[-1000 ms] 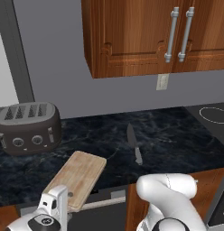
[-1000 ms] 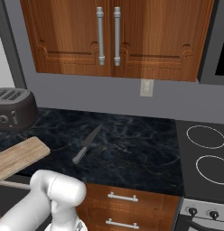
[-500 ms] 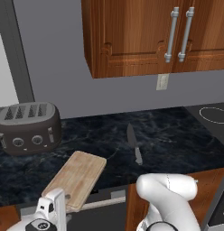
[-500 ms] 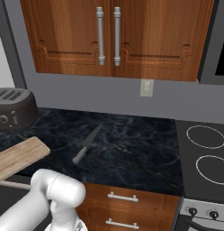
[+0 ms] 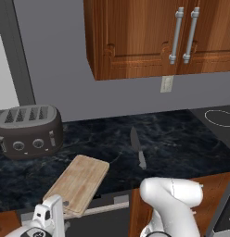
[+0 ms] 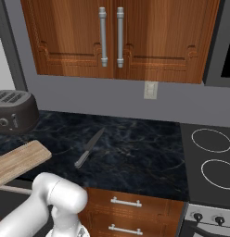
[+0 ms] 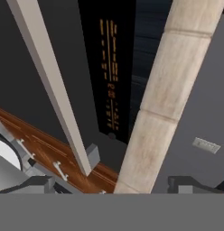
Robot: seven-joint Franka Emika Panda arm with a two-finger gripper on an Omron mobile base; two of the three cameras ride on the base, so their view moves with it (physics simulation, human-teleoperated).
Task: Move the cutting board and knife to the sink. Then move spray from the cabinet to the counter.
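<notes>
Gripper (image 7: 114, 187) low at the counter's (image 5: 182, 143) near edge, jaws spread wide, gripping nothing. The cutting board (image 5: 79, 183) overhangs that near edge, right of the toaster (image 5: 28, 132). The knife (image 5: 137, 148) lies farther right, well apart from the board.

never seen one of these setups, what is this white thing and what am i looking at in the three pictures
The white thing is a robot arm on a base that can drive, in a computer-rendered kitchen. Two pictures come from cameras on that base, looking over the arm from its left and its right. The third comes from a camera on the arm's hand, held low at the counter's front, so it looks odd: the pale strip is the edge of the cutting board seen close up.

On the black counter lie the wooden cutting board, jutting over the front edge, a knife and a dark toaster. Above hangs a closed wooden cabinet; a stovetop sits to the right. The tool is open and holds nothing.
</notes>
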